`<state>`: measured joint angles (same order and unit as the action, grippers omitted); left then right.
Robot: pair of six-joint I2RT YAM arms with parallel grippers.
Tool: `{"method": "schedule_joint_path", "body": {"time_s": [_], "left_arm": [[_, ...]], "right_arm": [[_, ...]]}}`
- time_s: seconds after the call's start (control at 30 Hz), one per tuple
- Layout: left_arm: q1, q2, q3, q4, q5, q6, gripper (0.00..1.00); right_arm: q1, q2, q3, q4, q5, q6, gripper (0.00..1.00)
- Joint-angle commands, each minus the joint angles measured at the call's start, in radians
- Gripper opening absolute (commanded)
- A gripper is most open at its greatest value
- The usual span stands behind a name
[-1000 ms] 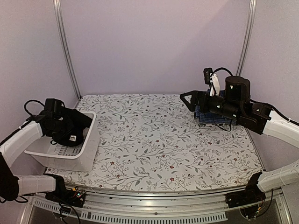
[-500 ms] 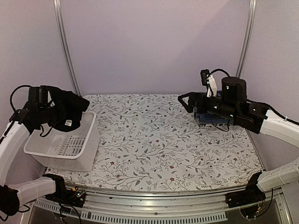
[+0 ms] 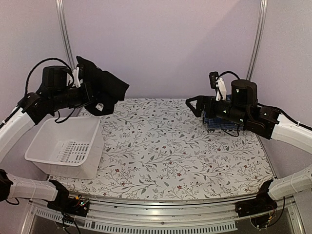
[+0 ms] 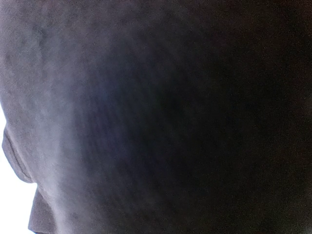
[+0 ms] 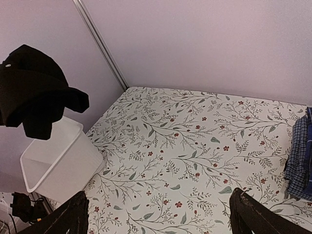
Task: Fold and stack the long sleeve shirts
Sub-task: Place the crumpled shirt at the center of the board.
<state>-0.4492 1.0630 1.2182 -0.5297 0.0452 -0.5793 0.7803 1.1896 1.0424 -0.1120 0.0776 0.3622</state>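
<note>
The black long sleeve shirt (image 3: 106,90) hangs bunched in the air over the table's far left corner, above the basket. My left gripper (image 3: 87,90) is shut on it, with the fingers buried in the cloth. Dark fabric of this black shirt (image 4: 156,117) fills the whole left wrist view. The right wrist view shows the black shirt (image 5: 34,87) at upper left. The plaid shirt (image 3: 220,125) lies at the right side of the table, mostly under my right arm, and the plaid shirt's edge (image 5: 298,163) shows at right. My right gripper (image 3: 195,105) hovers open and empty above the cloth-covered table (image 5: 161,217).
A white slotted basket (image 3: 95,141) stands at the table's left side, and the basket (image 5: 58,163) appears empty. A floral cloth (image 3: 161,146) covers the table. Metal posts (image 3: 66,48) and walls close in the back and sides.
My left arm has lifted the black shirt up out of the basket and swung it right, toward the far left corner. The right arm has barely moved.
</note>
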Motion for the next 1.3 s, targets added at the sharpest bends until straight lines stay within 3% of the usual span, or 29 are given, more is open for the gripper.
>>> {"method": "schedule_joint_path", "body": {"time_s": [0.0, 0.17, 0.43, 0.47, 0.6, 0.67, 0.77, 1.27], "left_arm": [[-0.17, 0.131, 0.039, 0.071, -0.035, -0.046, 0.0], [-0.344, 0.364, 0.094, 0.056, -0.081, -0.105, 0.0], [-0.393, 0.64, 0.167, 0.043, 0.01, -0.126, 0.0], [-0.392, 0.664, 0.181, 0.039, 0.016, -0.118, 0.02], [-0.391, 0.735, 0.236, -0.011, 0.008, -0.093, 0.25], [-0.391, 0.741, 0.24, -0.028, -0.008, -0.089, 0.45], [-0.381, 0.725, 0.227, -0.04, -0.03, -0.087, 0.56], [-0.283, 0.52, 0.083, -0.085, -0.096, -0.101, 0.58]], "right_arm": [[0.002, -0.004, 0.028, -0.02, 0.016, -0.02, 0.99], [0.002, 0.006, 0.022, -0.063, -0.009, -0.034, 0.99], [0.006, 0.062, -0.003, -0.107, -0.084, -0.039, 0.98], [0.008, 0.069, -0.011, -0.103, -0.105, -0.037, 0.97], [0.033, 0.107, -0.031, -0.097, -0.113, -0.028, 0.95], [0.054, 0.131, -0.033, -0.098, -0.104, -0.028, 0.95], [0.089, 0.168, -0.03, -0.098, -0.083, -0.027, 0.94], [0.22, 0.493, 0.092, -0.098, 0.059, -0.018, 0.91]]}}
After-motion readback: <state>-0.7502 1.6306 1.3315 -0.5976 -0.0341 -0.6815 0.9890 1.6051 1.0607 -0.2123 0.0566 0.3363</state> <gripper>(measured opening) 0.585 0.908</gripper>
